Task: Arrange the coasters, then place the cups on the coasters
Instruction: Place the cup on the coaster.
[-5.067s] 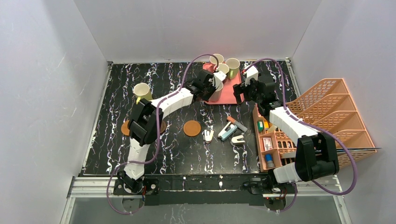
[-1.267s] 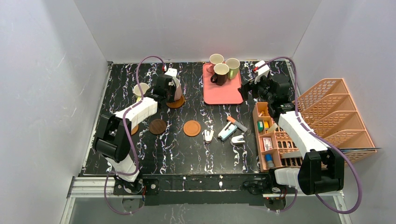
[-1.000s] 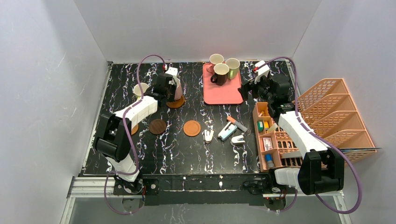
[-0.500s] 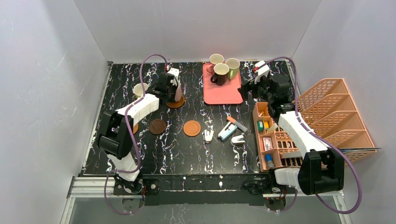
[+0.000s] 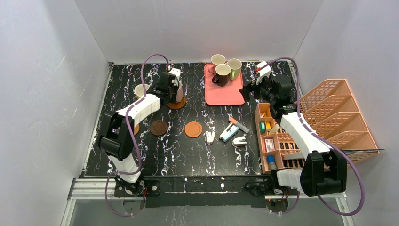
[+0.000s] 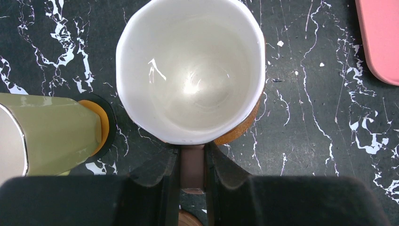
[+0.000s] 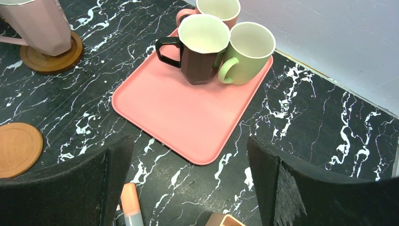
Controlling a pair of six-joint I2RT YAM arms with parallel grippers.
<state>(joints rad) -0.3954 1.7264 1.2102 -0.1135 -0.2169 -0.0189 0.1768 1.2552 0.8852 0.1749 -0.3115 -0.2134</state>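
Left gripper point(image 6: 192, 162): pressed together on the handle of the pink cup point(image 6: 190, 70), one finger on each side of it; the wrist view looks straight down into the cup's cream inside
Right gripper point(image 7: 188, 153): spread wide and holding nothing; it hangs beside the right edge of the pink tray point(image 7: 179, 113)
Pink cup: upright on a brown coaster point(image 7: 51, 59) at the far left-centre of the table point(image 5: 188, 155); handle turned toward the left arm; the coaster's rim shows past the cup's base on one side
Yellow-green cup point(image 6: 51, 136): just beside the pink cup, on the side nearer the left wall; it stands on an orange-rimmed coaster point(image 6: 102, 123)
Cups on the tray: three, bunched at the far end; dark brown cup point(image 7: 202, 52) in front, pale green cup point(image 7: 247, 49) touching it on the right, second pink cup point(image 7: 217, 8) behind them
Bare coasters: dark coaster point(image 5: 159, 127) and orange coaster point(image 5: 193, 129) lie side by side but apart, nearer the arms than the pink cup; one more orange-brown disc point(image 5: 136, 129) shows partly from behind the left arm
Table: black with white veining
Clutter: pens and small white objects point(image 5: 230, 132) lie right of the orange coaster; a peach desk organiser point(image 5: 329, 113) stands along the right edge, small items in its near compartments
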